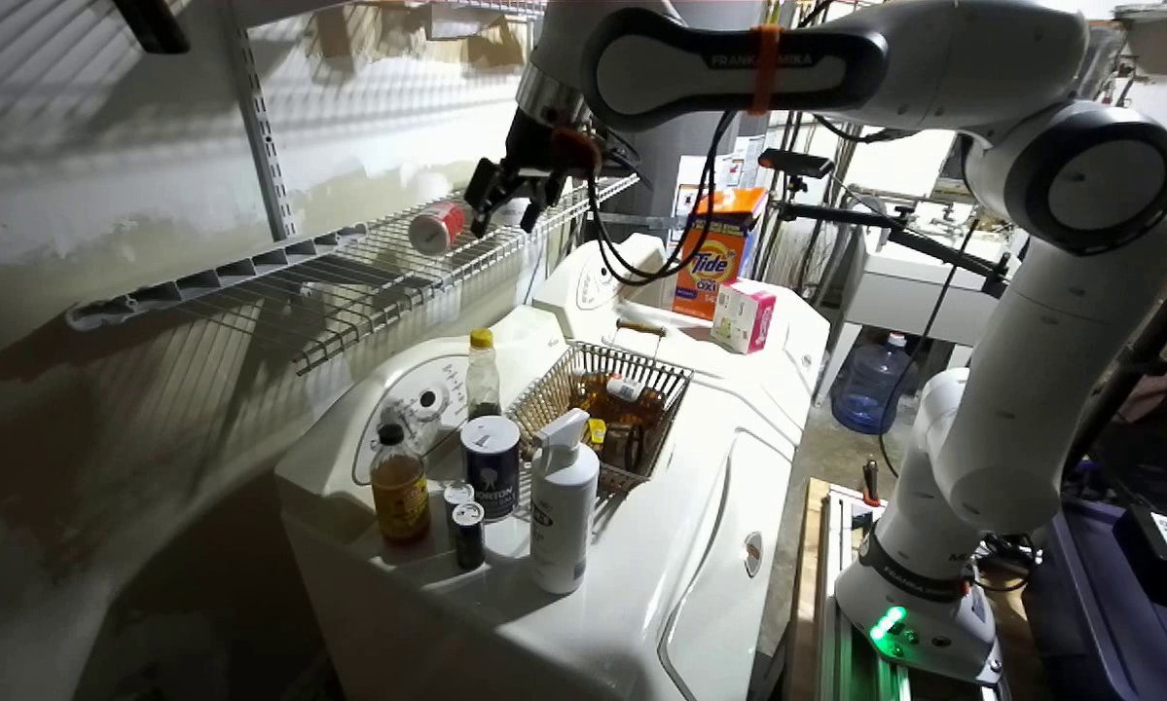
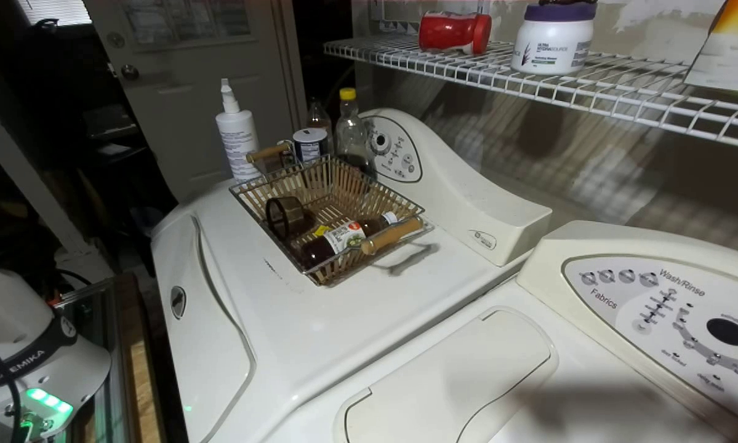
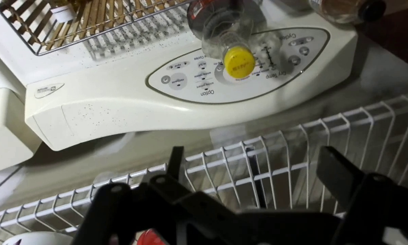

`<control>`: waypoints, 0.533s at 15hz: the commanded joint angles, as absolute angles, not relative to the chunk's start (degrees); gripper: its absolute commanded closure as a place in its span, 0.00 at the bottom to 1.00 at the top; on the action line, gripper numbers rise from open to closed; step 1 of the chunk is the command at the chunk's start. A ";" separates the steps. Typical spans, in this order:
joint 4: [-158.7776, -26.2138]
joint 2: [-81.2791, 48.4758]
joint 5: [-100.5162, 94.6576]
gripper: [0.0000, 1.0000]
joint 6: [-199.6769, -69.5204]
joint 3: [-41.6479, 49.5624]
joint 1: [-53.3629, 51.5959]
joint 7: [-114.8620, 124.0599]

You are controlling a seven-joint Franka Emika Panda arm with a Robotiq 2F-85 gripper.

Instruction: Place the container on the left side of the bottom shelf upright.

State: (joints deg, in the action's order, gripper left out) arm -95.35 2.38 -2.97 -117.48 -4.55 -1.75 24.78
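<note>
The container, a small jar with a red cap, lies on its side on the bottom shelf; it shows in both exterior views [image 1: 434,229] [image 2: 445,32]. Only a red bit of it [image 3: 149,238] shows at the lower edge of the wrist view. The bottom shelf, a white wire rack, shows in both exterior views [image 1: 374,292] [image 2: 405,63] and in the wrist view [image 3: 270,174]. My gripper [image 1: 505,222] is open above the shelf, close beside the jar. In the wrist view only shelf wires show between the fingertips [image 3: 251,160].
A white jar with a purple lid [image 2: 550,43] stands on the shelf near the container. Below are a dryer [image 2: 270,314] with a wire basket [image 2: 369,203], a yellow-capped bottle [image 1: 483,375] and a spray bottle [image 1: 564,516]. A Tide box [image 1: 714,258] stands farther along.
</note>
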 commanded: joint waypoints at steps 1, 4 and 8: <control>-86.56 -5.17 -2.79 0.00 -119.65 -4.16 -2.18 35.17; -82.36 -9.67 -5.20 0.00 -124.67 -3.10 -2.92 43.61; -77.73 -14.65 -10.84 0.00 -131.51 -0.03 -4.28 54.11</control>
